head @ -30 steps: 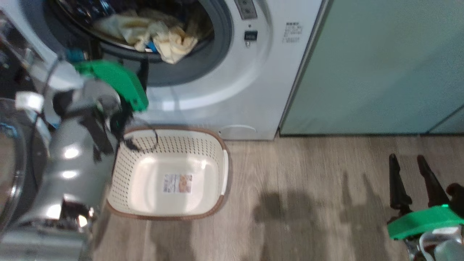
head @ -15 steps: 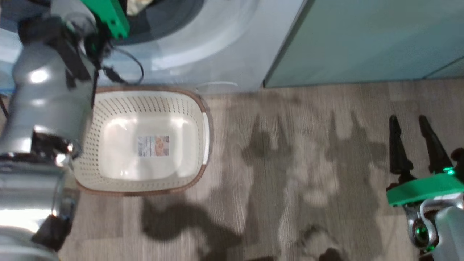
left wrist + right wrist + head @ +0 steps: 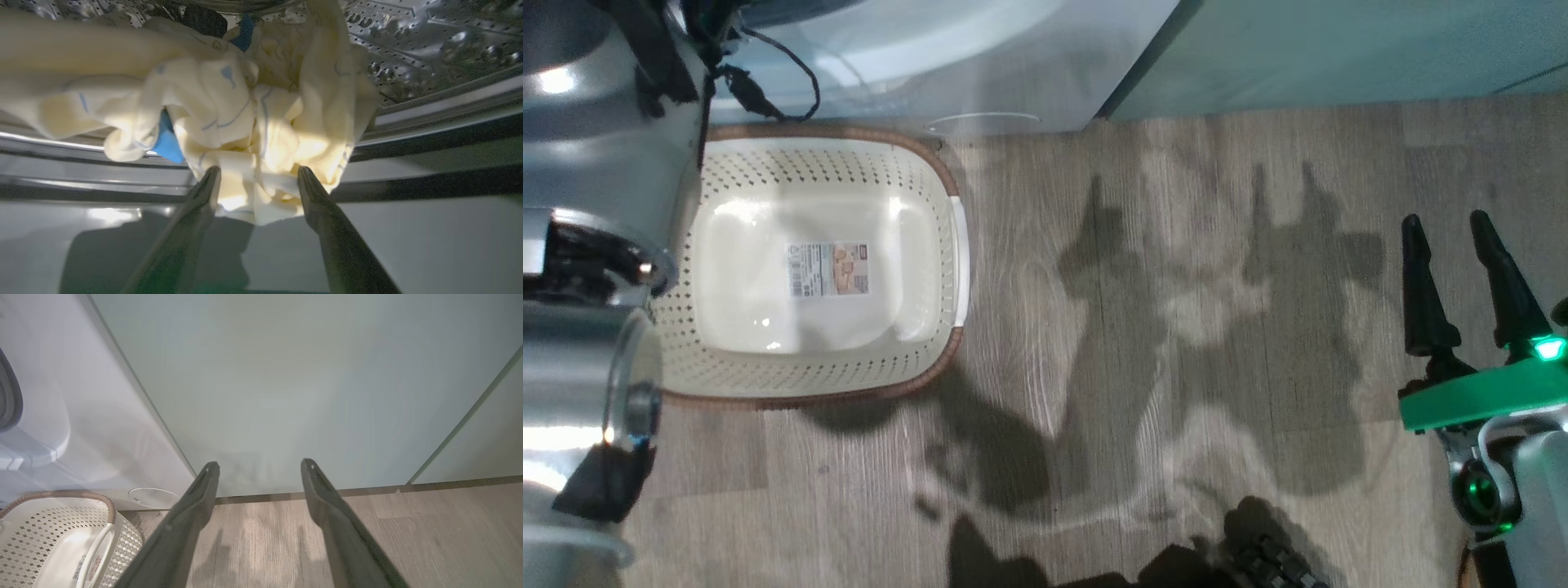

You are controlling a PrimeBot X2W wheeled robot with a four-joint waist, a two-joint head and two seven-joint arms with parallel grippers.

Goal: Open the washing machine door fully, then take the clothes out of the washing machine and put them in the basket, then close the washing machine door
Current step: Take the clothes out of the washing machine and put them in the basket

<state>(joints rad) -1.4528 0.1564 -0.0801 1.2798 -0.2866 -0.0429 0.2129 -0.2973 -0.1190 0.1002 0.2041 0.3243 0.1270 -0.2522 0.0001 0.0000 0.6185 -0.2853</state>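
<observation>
The clothes (image 3: 245, 110), pale yellow with blue parts, lie heaped at the drum's mouth and spill over the washing machine's (image 3: 947, 65) lip. My left gripper (image 3: 259, 170) is open, its fingers on either side of the lowest hanging fold. The silver left forearm (image 3: 596, 155) reaches up past the basket. The basket (image 3: 953, 237) stands on the floor before the washer, with nothing in it but its label sticker. My right gripper (image 3: 1445, 224) hangs open over bare floor at the lower right, holding nothing. The washing machine door is out of view.
Pale green cabinets (image 3: 1339, 49) stand to the right of the washer, and my right gripper (image 3: 259, 465) faces them. The basket's rim (image 3: 81, 495) and the washer's white front (image 3: 102, 428) lie to its left. A dark part of my base (image 3: 1258, 555) shows at the bottom edge.
The head camera has tilted down, so the drum opening and clothes have left its view. The left arm has moved lower at the drum. The right gripper has moved a little lower.
</observation>
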